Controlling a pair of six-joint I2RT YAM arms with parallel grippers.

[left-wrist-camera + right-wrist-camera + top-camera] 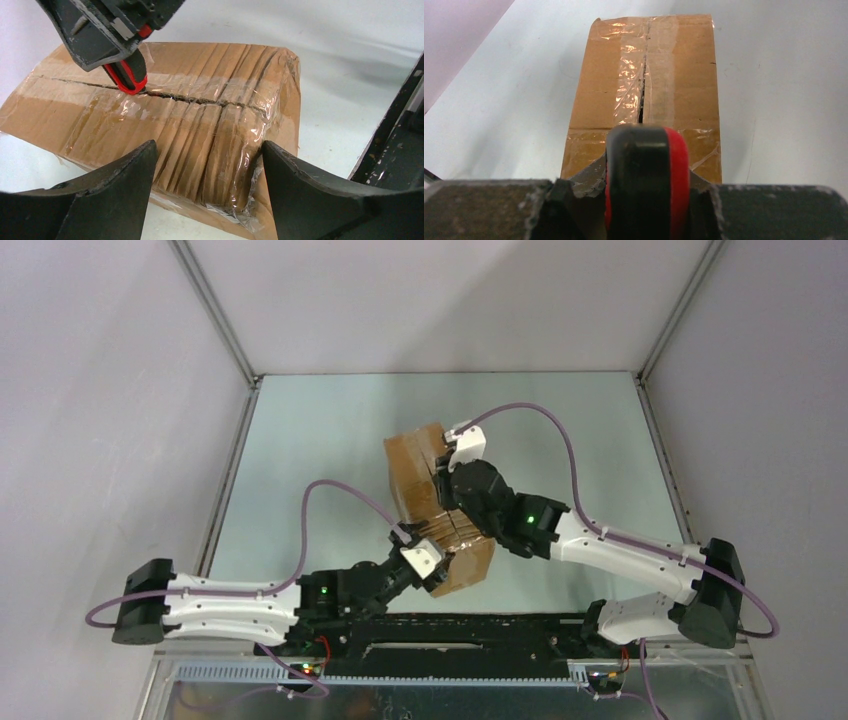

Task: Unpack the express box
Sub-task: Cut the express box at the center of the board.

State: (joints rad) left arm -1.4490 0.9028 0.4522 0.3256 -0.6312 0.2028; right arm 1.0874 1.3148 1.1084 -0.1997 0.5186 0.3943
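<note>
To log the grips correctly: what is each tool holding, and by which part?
The right tool grips a red-and-black cutter by its handle, tip at the box seam. The left tool holds the box by its creased end.

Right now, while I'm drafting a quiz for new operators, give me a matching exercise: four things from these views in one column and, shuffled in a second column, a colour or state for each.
Column one:
1. express box
2. left pincer
3. right pincer
4. cutter

Column two:
a. red and black, tip at the taped seam
b. holding the box's end, one finger on either side
c. brown, clear tape along its top
d. shut on the cutter

Pairs: 1-c, 2-b, 3-d, 4-a
</note>
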